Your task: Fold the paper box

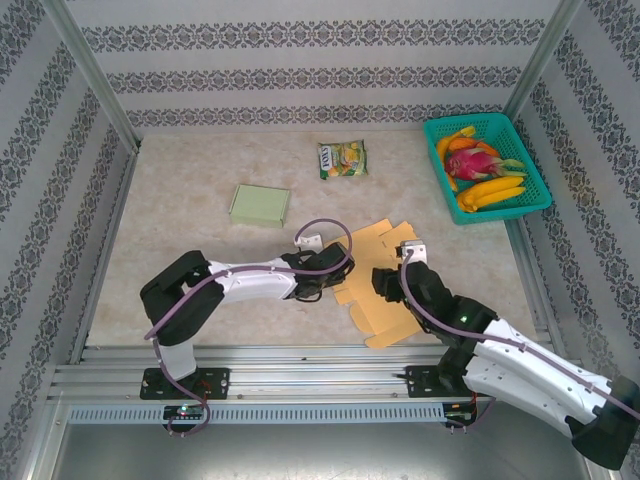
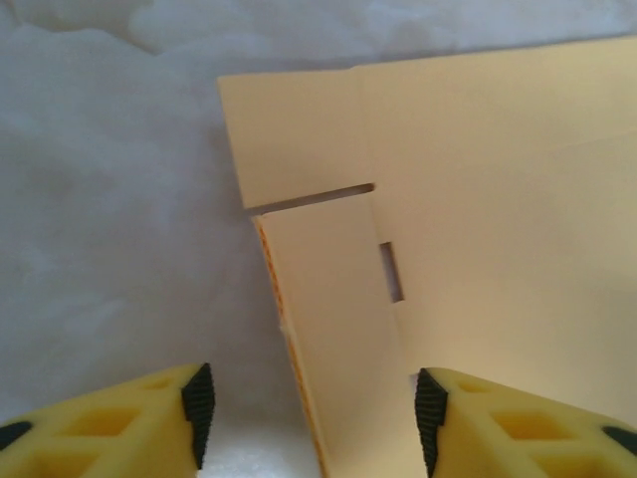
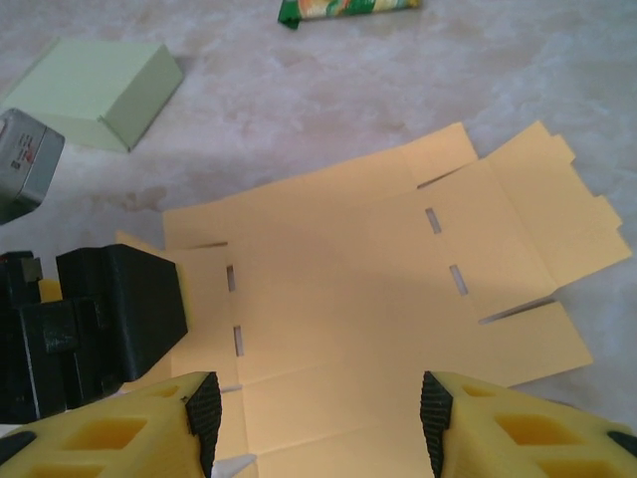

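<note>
Two arms: bent low, wrists meeting over the marbled table.
Left gripper: yellow fingers spread, straddling a raised flap, not pinching.
Pale-green folded paper box: behind, well apart.
Flat orange slotted cardboard box blank: unfolded between both grippers.
Right gripper: jaws apart, hovering above it, empty.
Teal plastic basket: far right corner.

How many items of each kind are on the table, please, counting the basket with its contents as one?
Flat, unfolded tan paper box: 1
Folded light-green box: 1
Snack packet: 1
Teal basket: 1
Total: 4
</note>
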Motion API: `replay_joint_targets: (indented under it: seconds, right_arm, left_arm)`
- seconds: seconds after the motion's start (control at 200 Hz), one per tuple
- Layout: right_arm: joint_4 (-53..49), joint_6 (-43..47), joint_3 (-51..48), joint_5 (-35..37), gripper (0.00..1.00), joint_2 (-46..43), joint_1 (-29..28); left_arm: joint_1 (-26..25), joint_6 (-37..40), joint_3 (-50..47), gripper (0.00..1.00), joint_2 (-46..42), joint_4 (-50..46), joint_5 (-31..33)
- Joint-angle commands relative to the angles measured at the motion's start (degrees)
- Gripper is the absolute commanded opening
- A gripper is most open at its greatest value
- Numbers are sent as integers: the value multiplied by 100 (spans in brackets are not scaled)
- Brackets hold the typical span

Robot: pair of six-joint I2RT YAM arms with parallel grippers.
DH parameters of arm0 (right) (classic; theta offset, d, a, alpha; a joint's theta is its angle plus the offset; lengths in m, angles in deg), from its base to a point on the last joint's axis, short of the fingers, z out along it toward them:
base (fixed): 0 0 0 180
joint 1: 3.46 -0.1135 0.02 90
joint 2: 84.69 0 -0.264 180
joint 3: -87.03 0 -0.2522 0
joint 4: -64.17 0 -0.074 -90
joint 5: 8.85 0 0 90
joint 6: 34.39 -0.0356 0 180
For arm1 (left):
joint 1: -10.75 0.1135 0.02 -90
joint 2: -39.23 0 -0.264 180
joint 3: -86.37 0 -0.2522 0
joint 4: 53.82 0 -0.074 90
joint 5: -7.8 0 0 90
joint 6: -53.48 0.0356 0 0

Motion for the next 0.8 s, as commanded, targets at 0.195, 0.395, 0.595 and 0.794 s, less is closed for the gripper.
replay_joint_targets:
  seconds: [0.195, 0.395, 0.595, 0.794]
  right_arm:
    - [66, 164, 104, -73, 58, 134, 28]
    - [399, 914, 197, -236, 65, 175, 141]
    - [492, 1448, 704, -255, 65, 337, 221]
    - [798, 2595, 1658, -1275, 65, 1033, 532]
  left_arm:
    - [-30, 505, 156, 0, -94, -119, 982]
    - [198, 2897, -574, 0, -1187, 1504, 1358]
    - [659, 5228, -2187, 0, -2466, 4274, 890]
    - [1717, 5749, -3074, 0, -3206, 5236, -195]
